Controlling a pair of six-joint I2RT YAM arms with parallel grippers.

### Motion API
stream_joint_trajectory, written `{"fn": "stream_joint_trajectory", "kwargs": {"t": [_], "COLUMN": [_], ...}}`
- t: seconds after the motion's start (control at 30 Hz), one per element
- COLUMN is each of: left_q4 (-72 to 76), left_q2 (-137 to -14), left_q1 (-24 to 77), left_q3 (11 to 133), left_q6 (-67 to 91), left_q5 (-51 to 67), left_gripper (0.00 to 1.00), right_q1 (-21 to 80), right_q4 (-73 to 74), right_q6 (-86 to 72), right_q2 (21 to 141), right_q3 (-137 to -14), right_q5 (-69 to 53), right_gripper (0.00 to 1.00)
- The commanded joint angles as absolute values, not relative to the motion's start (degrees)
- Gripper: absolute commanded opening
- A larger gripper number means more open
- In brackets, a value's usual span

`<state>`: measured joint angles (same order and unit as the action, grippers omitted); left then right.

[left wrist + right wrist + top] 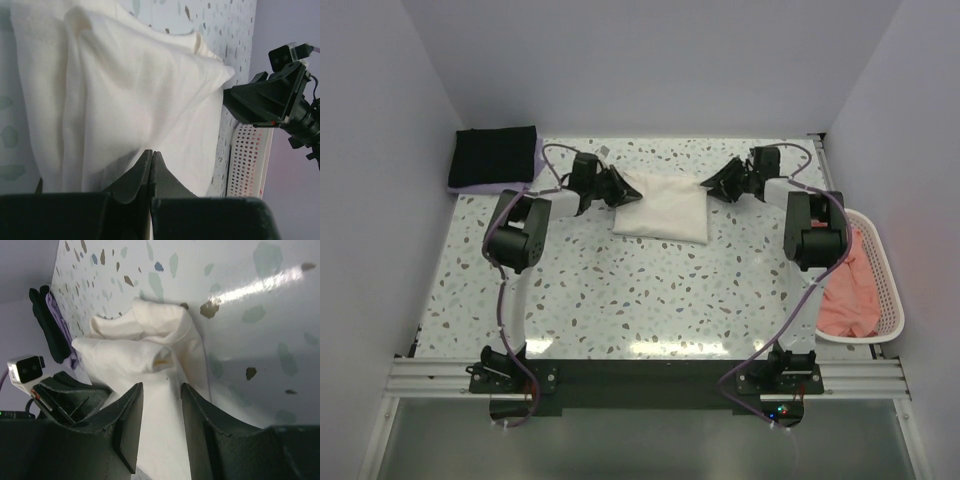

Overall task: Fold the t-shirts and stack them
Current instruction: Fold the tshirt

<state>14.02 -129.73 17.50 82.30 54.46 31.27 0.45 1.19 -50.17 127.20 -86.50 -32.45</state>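
I see the cream-white cloth tee lying folded on the speckled table, toward 12 o'clock. My left claw is squeezed tight at its 9 o'clock edge. I cannot tell if it pinches cloth. My right claw is partly apart over the 3 o'clock edge. The black tee sits on the pale lavender tee at 10 o'clock. The salmon-pink tee is in the white slatted plastic basket at 4 o'clock.

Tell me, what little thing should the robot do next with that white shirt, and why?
Probably move the cloth on with both end effectors: the right one's jaws are already part shut at the right edge of the cream-white t-shirt, while the left end effector looks shut on the other edge. Then both could let it go.
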Motion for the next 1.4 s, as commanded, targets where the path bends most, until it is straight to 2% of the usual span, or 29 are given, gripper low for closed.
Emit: {"fn": "stream_joint_trajectory", "kwargs": {"t": [0.0,0.27,0.53,0.67,0.8,1.03,1.2,1.37], "left_q4": [16.2,22.5,17.2,17.7,17.8,16.2,13.9,11.3], "left_q2": [-126.8,-136.1,-144.3,-144.2,-143.2,-141.3,-140.3,-138.2], "left_q1": [16.3,13.6,12.1,11.9,11.8,11.7,11.5,11.0], "left_q3": [87.4,92.5,101.2,100.7,100.6,102.1,103.0,105.6], "left_q6": [52.9,58.8,58.4,58.6,58.2,57.0,54.9,53.5], "left_q5": [32.9,33.8,32.5,32.7,32.6,33.0,33.5,35.1], "left_gripper": [0.00,0.00,0.00,0.00,0.01,0.01,0.01,0.04], "right_q1": [1.3,6.2,8.2,12.5,16.6,20.2,20.2,20.2], "right_q4": [-3.1,-4.9,-5.7,-5.2,-12.3,-22.7,-18.8,-18.1], "right_q6": [-51.3,-51.0,-50.8,-49.8,-53.6,-59.8,-56.6,-55.5], "right_q2": [118.4,118.8,120.7,117.9,115.1,120.4,121.7,123.3], "right_q3": [-83.3,-81.6,-80.2,-78.6,-72.6,-66.8,-64.4,-62.5], "right_q5": [-31.6,-30.8,-31.5,-31.6,-31.9,-33.1,-27.3,-26.6], "right_gripper": [0.41,0.40,0.40,0.40,0.40,0.40,0.39,0.39]}}
